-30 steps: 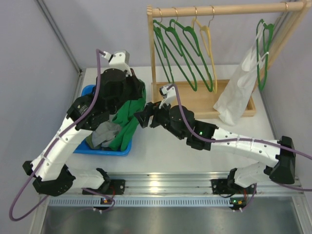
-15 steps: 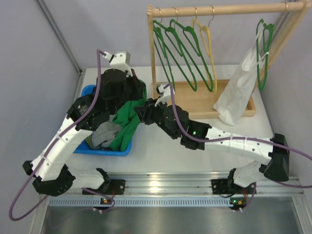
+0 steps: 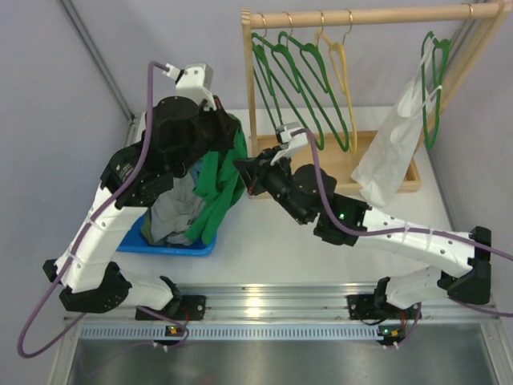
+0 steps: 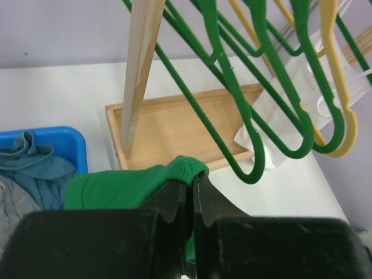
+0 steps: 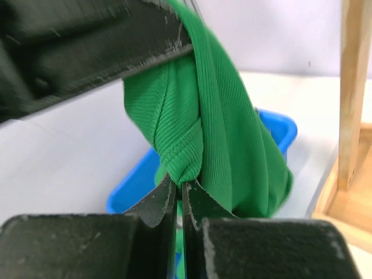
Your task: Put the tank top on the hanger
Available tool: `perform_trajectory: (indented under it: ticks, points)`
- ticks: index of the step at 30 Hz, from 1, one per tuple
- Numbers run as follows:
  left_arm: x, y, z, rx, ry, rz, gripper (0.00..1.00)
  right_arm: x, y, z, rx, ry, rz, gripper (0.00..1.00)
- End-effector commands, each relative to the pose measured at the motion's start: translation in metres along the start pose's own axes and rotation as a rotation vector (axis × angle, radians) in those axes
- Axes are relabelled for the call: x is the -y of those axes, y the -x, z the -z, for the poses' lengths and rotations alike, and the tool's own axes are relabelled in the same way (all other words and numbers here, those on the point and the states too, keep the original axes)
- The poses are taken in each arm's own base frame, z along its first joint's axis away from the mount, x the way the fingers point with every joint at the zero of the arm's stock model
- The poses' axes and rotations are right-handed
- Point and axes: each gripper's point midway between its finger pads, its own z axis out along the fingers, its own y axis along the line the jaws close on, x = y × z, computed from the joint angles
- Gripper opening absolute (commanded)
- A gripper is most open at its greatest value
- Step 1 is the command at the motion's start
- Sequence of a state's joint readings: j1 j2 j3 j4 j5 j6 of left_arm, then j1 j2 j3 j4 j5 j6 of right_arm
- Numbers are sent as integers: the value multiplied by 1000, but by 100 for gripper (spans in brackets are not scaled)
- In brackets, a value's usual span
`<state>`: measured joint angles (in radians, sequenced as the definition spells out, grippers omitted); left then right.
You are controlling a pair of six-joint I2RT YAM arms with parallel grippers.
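Now pinching a bunched edge of the tank top (image 4: 116, 189) in the left claw (image 4: 187, 192), jaws drawn almost together with only green fabric between them. Likewise gripping a second fold of the same garment in the right claw (image 5: 179, 195), jaws narrow and closed on a ribbed knot of cloth right at the fingertips. Holding the fabric up off the worktop (image 3: 264, 241), spanning the short gap between the two claws and draping down below the right claw toward the blue bin (image 3: 168, 249). Leaving grey and teal clothes (image 3: 172, 212) heaped in that bin, beneath the left claw. Facing the wooden rack (image 3: 361, 16) just beyond the left claw, with its upright post directly ahead and its tray base (image 3: 337, 164) lower down. Showing the hanger (image 3: 346, 88), yellow, hooked on the rail well beyond and to the right of both claws, clear of the tank top. Showing dark green hangers (image 3: 288, 72) beside it, nearer the left claw, and a white garment (image 3: 393, 152) farther right, well apart from either claw.
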<state>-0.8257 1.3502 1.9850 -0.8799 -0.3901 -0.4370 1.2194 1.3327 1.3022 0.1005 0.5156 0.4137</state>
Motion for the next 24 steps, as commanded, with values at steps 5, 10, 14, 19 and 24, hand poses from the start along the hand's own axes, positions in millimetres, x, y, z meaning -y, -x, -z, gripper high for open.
perform_trajectory:
  ticks: [5,10,14,19,24]
  points:
    - [24,63,22,173,-111,-8,0,-34,108,45,166,138,4,0]
    - [29,81,30,230,-138,4,0,-45,138,63,193,198,12,0]
    - [27,74,29,210,-135,5,0,-54,145,73,167,247,28,0]
    - [16,46,28,153,-112,26,0,-54,122,84,61,288,14,0]
    - [-5,-29,7,19,-57,56,0,-28,59,105,-113,269,-25,0]
